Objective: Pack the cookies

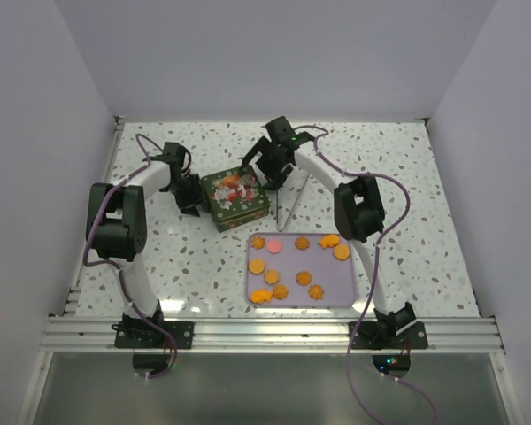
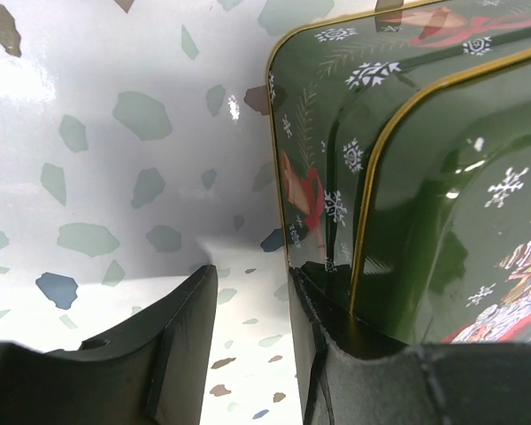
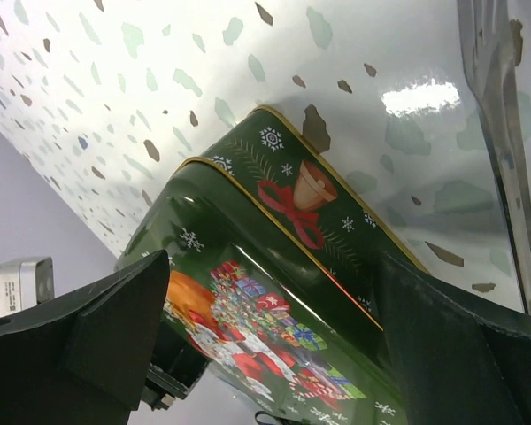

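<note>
The cookies (image 1: 303, 278) lie on the lilac tray (image 1: 354, 285) on the table (image 1: 407, 177), just beside the closed green tin (image 1: 234, 197), which sits between the wide-spread fingers of the right hand (image 1: 270, 173), while the left hand (image 1: 188, 197), half spread and holding nothing, is at its left side.

No readable text, brand or number in any view. The green rectangular metal tin (image 1: 234, 197), centre of the top view, carries only printed pictures: white snowflakes (image 2: 372, 73), a gold bell with red bow (image 3: 311, 190), wrapped presents (image 3: 265, 328).
</note>
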Controlling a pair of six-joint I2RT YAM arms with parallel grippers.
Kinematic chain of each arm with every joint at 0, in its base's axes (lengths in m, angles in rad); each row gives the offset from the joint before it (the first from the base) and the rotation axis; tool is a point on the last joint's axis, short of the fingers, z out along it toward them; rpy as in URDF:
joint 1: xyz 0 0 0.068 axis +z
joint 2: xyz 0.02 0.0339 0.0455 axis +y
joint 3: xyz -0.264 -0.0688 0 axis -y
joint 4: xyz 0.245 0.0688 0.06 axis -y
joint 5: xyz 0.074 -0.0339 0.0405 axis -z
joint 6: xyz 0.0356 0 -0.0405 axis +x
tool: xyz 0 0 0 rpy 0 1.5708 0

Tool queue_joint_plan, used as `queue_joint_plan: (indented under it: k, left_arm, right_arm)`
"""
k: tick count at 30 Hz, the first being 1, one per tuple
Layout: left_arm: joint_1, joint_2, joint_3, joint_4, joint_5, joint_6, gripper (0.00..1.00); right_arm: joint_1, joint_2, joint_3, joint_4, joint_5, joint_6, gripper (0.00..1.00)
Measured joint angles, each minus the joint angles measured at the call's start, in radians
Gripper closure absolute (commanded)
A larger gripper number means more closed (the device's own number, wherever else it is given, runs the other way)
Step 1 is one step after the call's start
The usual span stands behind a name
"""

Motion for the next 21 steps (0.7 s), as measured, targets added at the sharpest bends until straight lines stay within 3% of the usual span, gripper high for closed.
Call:
queue_joint_plan:
  k: [21]
  left_arm:
    - [0.020,-0.047,-0.001,-0.005,-0.022,0.000,0.57]
  right_arm:
    - [0.021,-0.013,0.000,-0.037,0.019,-0.016,0.02]
